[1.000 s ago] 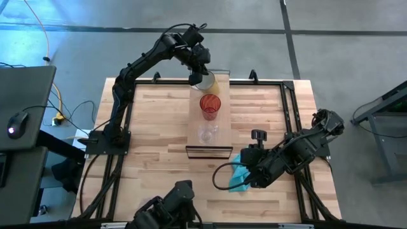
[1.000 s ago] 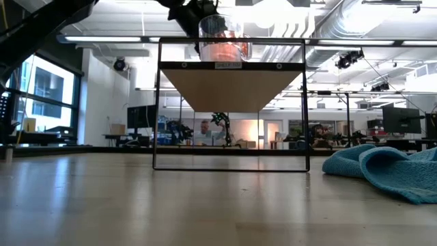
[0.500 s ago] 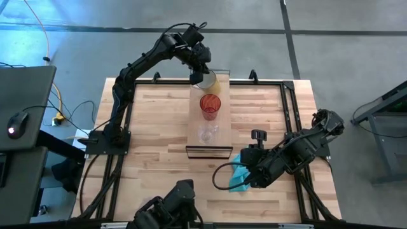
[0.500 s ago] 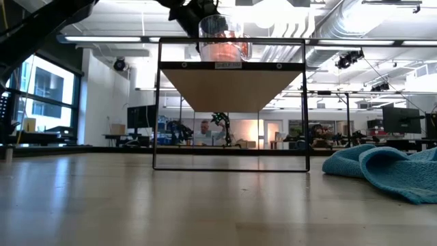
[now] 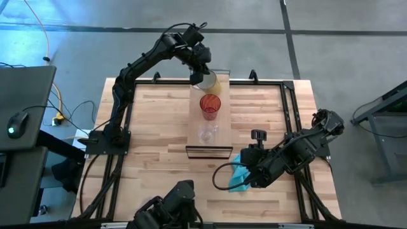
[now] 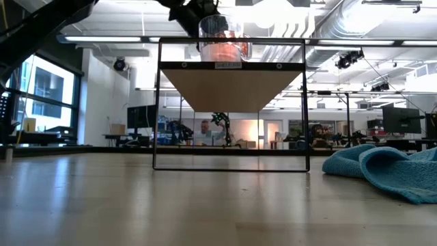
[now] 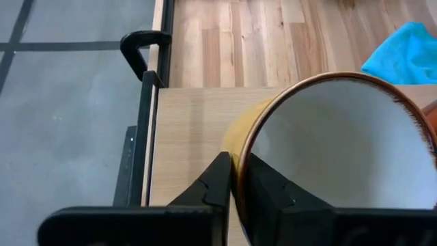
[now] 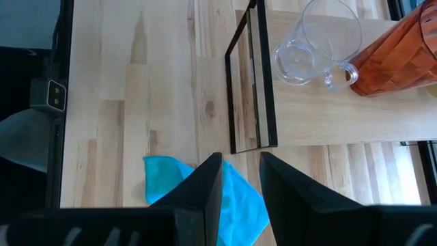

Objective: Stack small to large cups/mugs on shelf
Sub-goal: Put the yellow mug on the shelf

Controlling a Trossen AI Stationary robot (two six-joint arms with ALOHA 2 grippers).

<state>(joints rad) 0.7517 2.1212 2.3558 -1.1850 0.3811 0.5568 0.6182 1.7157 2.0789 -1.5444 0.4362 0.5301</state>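
Note:
The cream-yellow mug (image 5: 208,83), white inside with a brown rim (image 7: 341,143), is at the far end of the shelf (image 5: 219,137), with my left gripper (image 5: 202,75) shut on it. In line toward the near end, the red translucent cup (image 5: 210,105) and the small clear glass (image 5: 206,133) stand upright on their bases on the shelf board (image 8: 328,116). In the low view the glass (image 6: 217,31) and red cup (image 6: 229,49) hide the mug. My right gripper (image 5: 243,175) hangs open above the teal cloth (image 5: 236,179), touching nothing. My left gripper (image 7: 235,167) pinches the mug's wall at the rim (image 7: 240,147), one finger inside the mug (image 7: 266,195) and one outside (image 7: 217,184). The fingers come from above, pointing down. Whether the mug's base rests on the shelf (image 7: 184,137) I cannot tell.
The teal cloth (image 6: 382,171) lies crumpled on the tabletop near the shelf's near right corner. A black clamp (image 7: 140,51) and dark frame rails (image 5: 289,108) run along the table's edges. Bare wood shows left of the shelf (image 5: 152,127).

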